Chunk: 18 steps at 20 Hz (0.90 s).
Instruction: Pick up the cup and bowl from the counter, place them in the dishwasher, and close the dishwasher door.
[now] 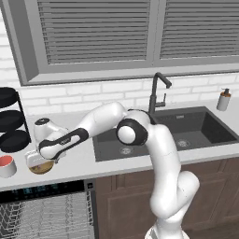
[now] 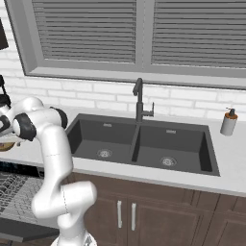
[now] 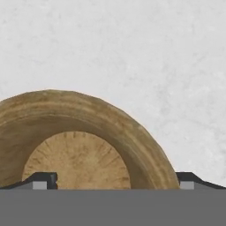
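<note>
In the left base view, the white arm bends far over to the left, and its gripper (image 1: 39, 161) hangs right above the wooden bowl (image 1: 41, 167). The bowl sits on the light counter (image 1: 84, 163), near the front edge. The white cup (image 1: 6, 165) with the red inside stands just beside the bowl, on its left, close to the picture's edge. Three black round things (image 1: 11, 120) are stacked in a rack behind the cup. Below the counter, the dishwasher (image 1: 44, 210) stands open and its silver wire rack shows. The dark sink (image 1: 163, 133) with its black tap (image 1: 156, 93) is to the right, and a soap bottle (image 1: 224, 99) stands far right.

In the right base view, the arm reaches off to the left edge. A bit of the bowl (image 2: 6, 146) peeks out there on the counter (image 2: 230, 153). The wire rack of the dishwasher (image 2: 12, 192) shows low on the left.

In the hand view, the bowl (image 3: 79, 145) is very close, right under the hand. The two dark fingertips (image 3: 44, 180) stand wide apart, one on each side of the bowl's right wall. The hand is spread open and grips nothing.
</note>
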Motion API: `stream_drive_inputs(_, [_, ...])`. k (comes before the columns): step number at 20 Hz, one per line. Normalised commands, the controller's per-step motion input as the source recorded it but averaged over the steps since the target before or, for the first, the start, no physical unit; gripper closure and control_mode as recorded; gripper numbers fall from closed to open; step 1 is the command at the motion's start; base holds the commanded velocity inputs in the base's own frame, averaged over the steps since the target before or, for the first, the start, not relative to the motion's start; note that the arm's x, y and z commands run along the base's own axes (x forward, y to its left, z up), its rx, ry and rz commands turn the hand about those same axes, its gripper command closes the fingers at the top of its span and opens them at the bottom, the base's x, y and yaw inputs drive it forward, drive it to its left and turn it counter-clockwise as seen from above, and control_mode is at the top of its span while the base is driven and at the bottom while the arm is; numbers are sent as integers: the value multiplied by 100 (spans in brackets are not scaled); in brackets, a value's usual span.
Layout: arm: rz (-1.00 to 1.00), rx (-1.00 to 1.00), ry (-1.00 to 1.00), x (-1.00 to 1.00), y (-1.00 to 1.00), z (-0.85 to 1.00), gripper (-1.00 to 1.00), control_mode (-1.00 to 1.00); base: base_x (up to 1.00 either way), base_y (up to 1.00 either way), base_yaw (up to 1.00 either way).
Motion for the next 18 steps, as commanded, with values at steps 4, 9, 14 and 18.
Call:
stream_drive_inputs(4, [0,0,0,0,0,0,-100,-100,0,0,0])
stream_drive_inputs(9, [0,0,0,0,0,0,100,-100,0,0,0])
stream_drive_inputs(14, [0,0,0,0,0,0,100,-100,0,0,0])
stream_drive_inputs(18, [0,0,0,-13,-6,0,100,-100,0,0,0])
